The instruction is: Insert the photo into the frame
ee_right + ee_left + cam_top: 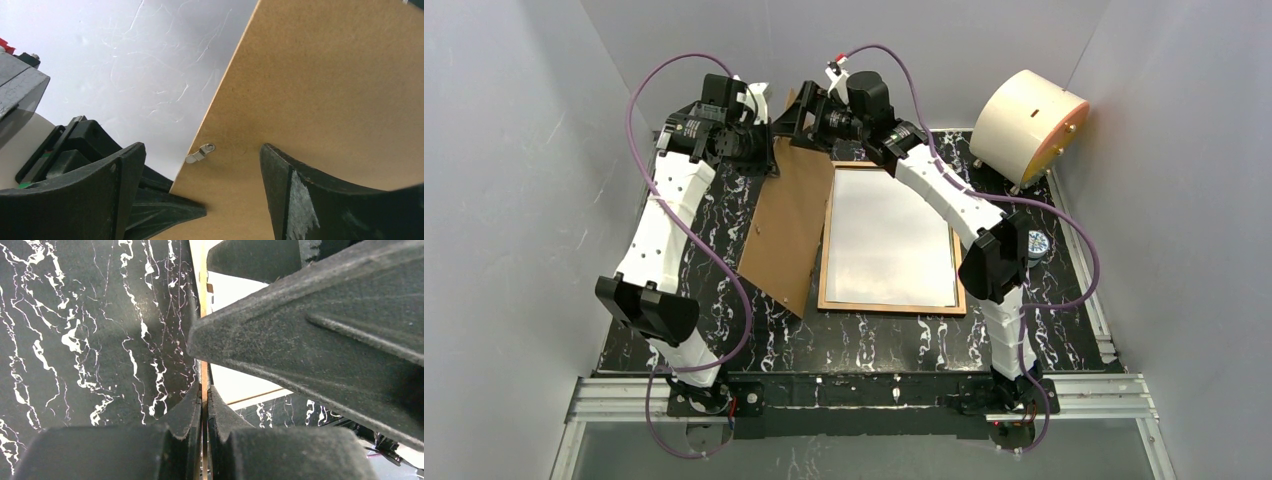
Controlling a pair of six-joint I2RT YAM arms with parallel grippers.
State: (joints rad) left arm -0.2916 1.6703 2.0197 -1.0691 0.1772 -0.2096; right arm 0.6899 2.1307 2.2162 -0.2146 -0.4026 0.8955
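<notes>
The frame [891,305] lies flat in the middle of the table, light wood rim showing. Inside it rests the photo [891,235], white back up, also visible as a white sheet [235,382] in the left wrist view. A plain brown backing board [789,230] stands tilted just left of the frame. My left gripper [772,150] is shut on the board's far end, its thin edge [204,390] pinched between the jaws. My right gripper [796,112] is open at that same end; the board's face [325,90] and a small metal clip [200,152] show between its fingers [310,200].
A cream cylinder [1027,125] stands at the back right corner. A small round object [1036,243] lies by the right arm's elbow. The table is black marbled [874,340], and grey walls close in on three sides.
</notes>
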